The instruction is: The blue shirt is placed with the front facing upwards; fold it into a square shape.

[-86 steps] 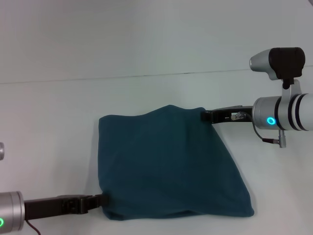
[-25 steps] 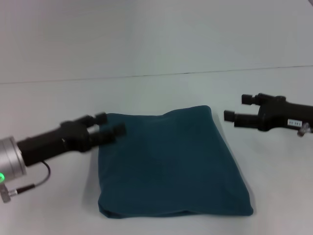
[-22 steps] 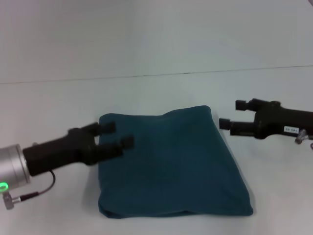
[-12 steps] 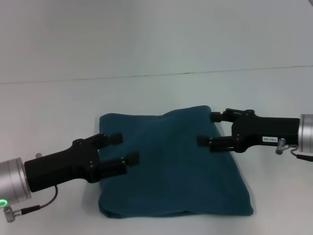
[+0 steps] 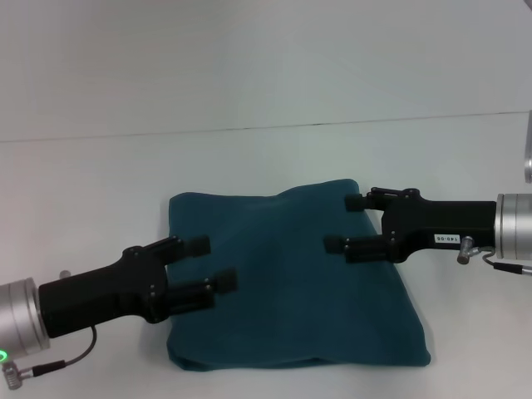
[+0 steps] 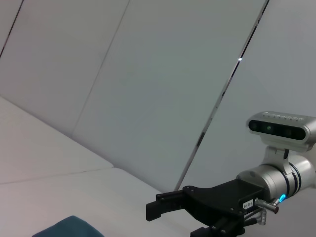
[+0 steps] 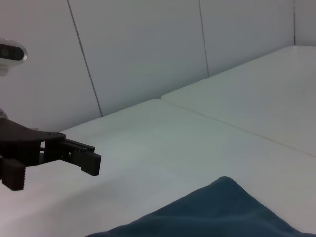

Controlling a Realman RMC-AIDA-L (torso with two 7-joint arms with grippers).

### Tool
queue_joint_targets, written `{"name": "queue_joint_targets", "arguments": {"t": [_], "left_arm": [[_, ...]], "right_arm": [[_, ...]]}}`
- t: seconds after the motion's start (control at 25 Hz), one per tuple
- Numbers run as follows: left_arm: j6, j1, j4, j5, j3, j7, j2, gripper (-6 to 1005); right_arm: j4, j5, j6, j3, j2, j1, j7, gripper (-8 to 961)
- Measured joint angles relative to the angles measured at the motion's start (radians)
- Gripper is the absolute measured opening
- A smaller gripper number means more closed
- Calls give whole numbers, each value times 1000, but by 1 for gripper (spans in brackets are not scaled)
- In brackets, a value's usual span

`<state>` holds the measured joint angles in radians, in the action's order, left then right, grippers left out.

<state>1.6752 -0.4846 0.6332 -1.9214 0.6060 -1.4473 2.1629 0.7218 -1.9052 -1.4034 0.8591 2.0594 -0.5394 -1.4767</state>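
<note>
1. While both arms hang over the cloth, the blue shirt (image 5: 291,278) lies in the lower middle of the head view as a folded, roughly four-sided bundle on the white surface (image 5: 249,158), plain teal side up, no lettering showing.
2. Reaching in from the lower left of the frame, the left end effector (image 5: 212,263) is released, its two fingers spread apart above the shirt's left part and holding nothing.
3. Coming from the right edge, the right end effector (image 5: 347,223) is likewise released, fingers apart over the shirt's upper right area, near the top right corner.
4. Judged from its outline, the bundle is not yet a true square: the right edge slants outward toward the lower right corner, and the top edge humps.
5. Risks from here:
   - pressing or pinching through several layers could drag the whole stack and undo the fold;
   - a grasp catching only the top layer would peel it open;
   - both arms working toward the middle might crowd each other;
   - uneven pulls would skew the slanted right side further.
</note>
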Motion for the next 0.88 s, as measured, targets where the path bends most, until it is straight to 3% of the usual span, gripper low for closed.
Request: {"name": "queue_joint_targets", "arguments": {"t": [0.88], "left_arm": [[3, 0, 0, -1, 0, 0, 0, 890]], "right_arm": [[-6, 4, -1, -8, 11, -9, -2, 938]]}}
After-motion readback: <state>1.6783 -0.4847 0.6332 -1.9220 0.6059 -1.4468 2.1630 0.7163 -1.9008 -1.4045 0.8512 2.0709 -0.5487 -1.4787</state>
